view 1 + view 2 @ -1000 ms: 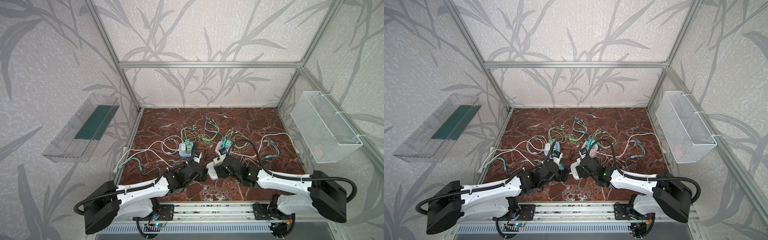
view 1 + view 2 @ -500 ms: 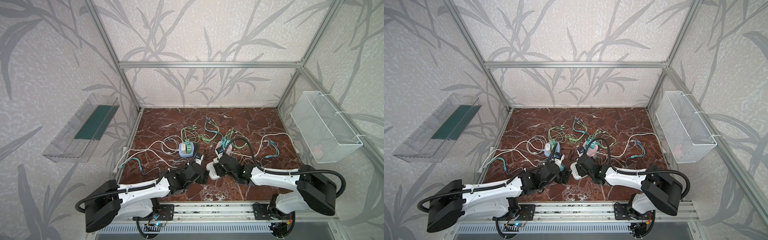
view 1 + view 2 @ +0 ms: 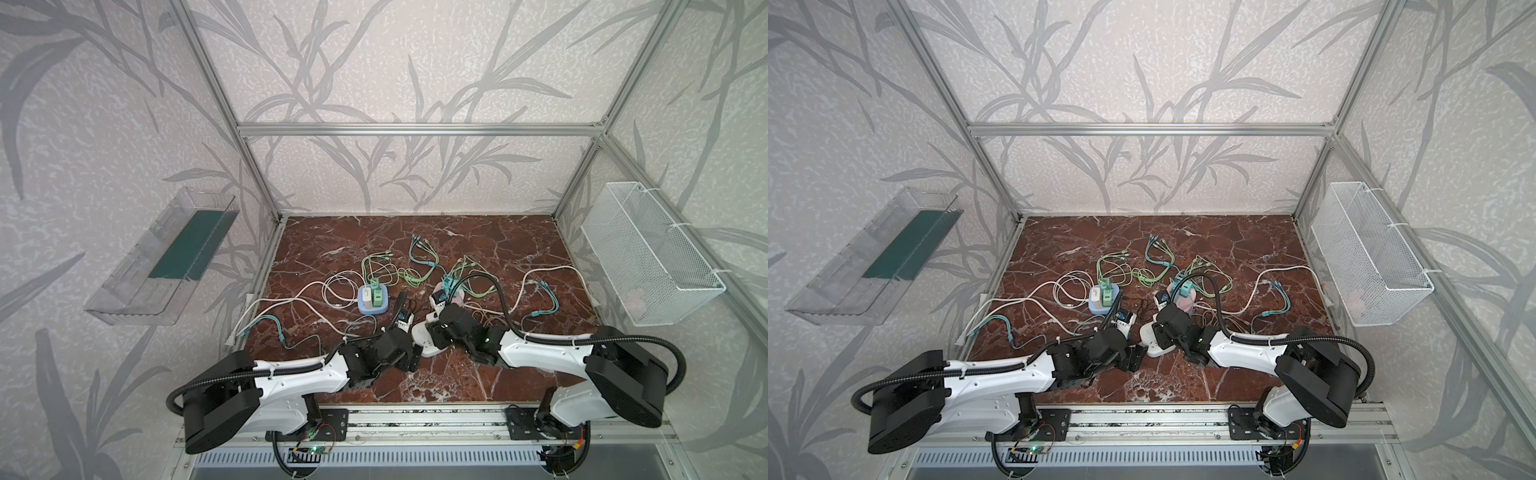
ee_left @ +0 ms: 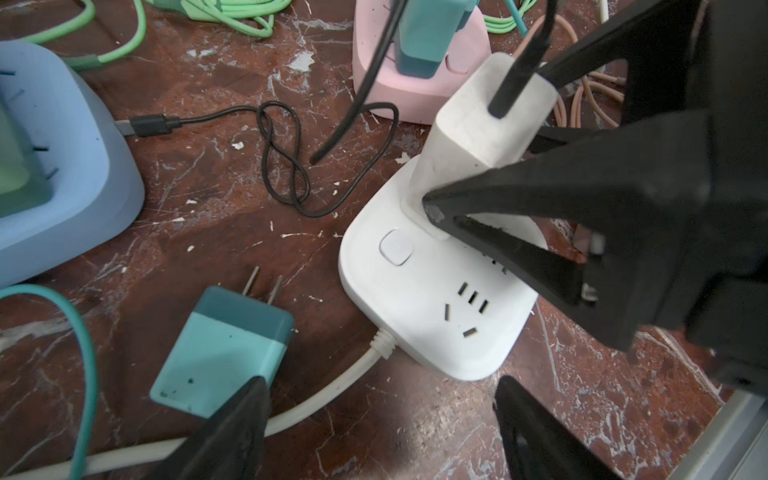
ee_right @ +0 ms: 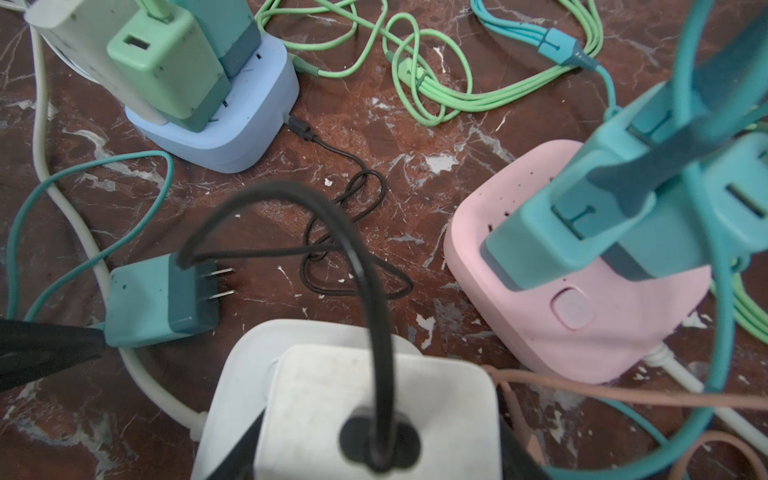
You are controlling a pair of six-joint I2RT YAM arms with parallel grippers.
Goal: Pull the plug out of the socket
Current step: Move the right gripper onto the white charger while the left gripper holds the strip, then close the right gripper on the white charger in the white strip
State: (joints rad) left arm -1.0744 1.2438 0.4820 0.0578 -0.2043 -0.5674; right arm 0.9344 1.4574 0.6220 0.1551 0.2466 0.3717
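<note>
A white plug [image 5: 374, 399] with a black cable [image 5: 365, 257] stands in the white socket [image 4: 436, 299], near the front middle of the marble floor in both top views. My right gripper [image 5: 378, 453] is shut on the plug, a black finger [image 4: 540, 195] pressed against each side. My left gripper [image 4: 380, 399] is open just in front of the socket, low over the floor, with only the socket's white cord and bare marble between its fingers. One left fingertip [image 5: 41, 349] overlaps a loose teal plug [image 4: 224, 349] in the wrist view. In a top view both grippers meet at the socket [image 3: 424, 336].
A pink socket [image 5: 582, 332] with teal plugs stands behind right, and a blue socket [image 5: 232, 137] with green and white plugs behind left. Green, teal and white cables lie tangled over the floor. A wire basket [image 3: 648, 253] hangs on the right wall, and a clear tray [image 3: 166, 257] on the left.
My right gripper has moved in over the white plug and closed its fingers on it. The left gripper has narrowed slightly and stayed in front of the socket.
</note>
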